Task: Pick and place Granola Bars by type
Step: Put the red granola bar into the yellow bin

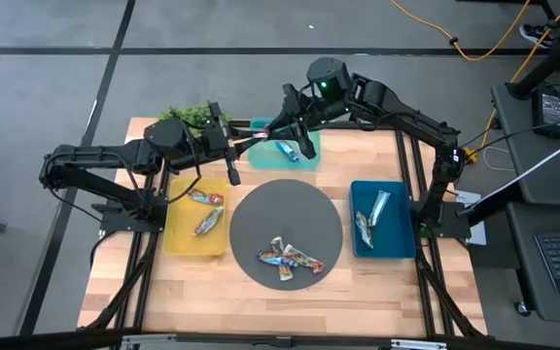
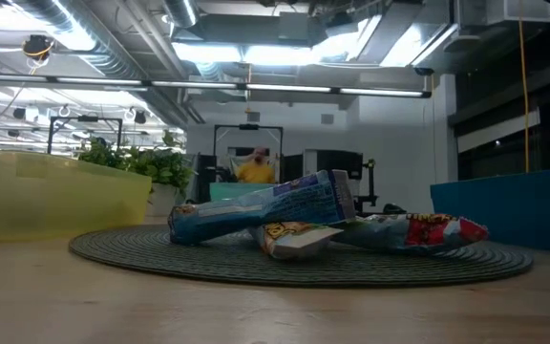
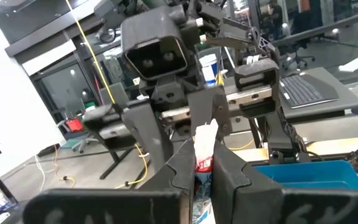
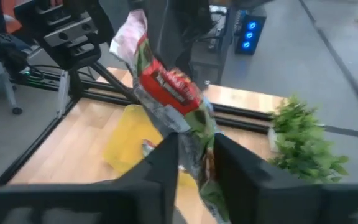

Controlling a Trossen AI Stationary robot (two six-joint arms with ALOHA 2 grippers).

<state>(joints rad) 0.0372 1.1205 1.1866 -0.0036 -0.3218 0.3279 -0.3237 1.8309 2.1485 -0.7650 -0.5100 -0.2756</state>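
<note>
Bars point(image 1: 290, 259) lie heaped on the grey mat point(image 1: 324, 204) at lower centre; two sit in the yellow tray point(image 1: 175, 233) left, two in the blue tray point(image 1: 397, 243) right. Above the teal tray point(image 1: 261, 156) at upper centre, both grippers meet on a red bar point(image 4: 166, 81). Left gripper point(image 3: 205, 165) fingers are closed on it; right gripper point(image 4: 194, 152) fingers sit slightly apart around it.
</note>
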